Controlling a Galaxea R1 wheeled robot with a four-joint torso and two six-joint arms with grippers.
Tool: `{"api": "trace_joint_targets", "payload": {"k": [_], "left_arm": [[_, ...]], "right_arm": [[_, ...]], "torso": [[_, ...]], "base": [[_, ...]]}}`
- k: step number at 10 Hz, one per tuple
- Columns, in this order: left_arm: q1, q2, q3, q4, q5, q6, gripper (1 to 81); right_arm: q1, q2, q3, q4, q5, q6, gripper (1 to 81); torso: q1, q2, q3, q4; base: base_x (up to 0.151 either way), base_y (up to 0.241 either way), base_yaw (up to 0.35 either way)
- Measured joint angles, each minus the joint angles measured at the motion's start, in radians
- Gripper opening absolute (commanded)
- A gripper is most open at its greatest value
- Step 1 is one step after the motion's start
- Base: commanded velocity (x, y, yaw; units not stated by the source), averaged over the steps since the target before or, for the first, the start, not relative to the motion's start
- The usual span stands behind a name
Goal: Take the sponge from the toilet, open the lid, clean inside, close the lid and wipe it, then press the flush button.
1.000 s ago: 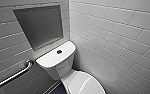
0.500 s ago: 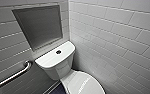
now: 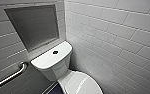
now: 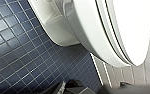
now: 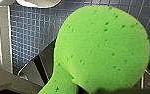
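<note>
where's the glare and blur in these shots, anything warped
Head view: wide lens bows the wall tiles, the grab bar glints, the recessed niche sits in shadow. Left wrist view: bright sheen on the lid against dark floor tiles. Right wrist view: the sponge looms close and soft-edged.

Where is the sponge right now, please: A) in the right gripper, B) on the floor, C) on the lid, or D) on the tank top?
A: the sponge hangs close before the right wrist camera, well above the floor and resting on nothing.
</note>
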Motion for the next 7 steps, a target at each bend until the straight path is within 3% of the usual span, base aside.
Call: {"api": "trace_joint_targets", "payload": {"k": [7], "left_arm": [[-0.105,0.078,0.045,-0.016,0.011,-0.063,81.1]], "right_arm": [[0.013,0.02,-0.018,0.0,0.001,0.0,1.0]], "torso": [[0.001,0.0,-0.012,0.0]], "base": [[0.0,0.0,0.0]]}}
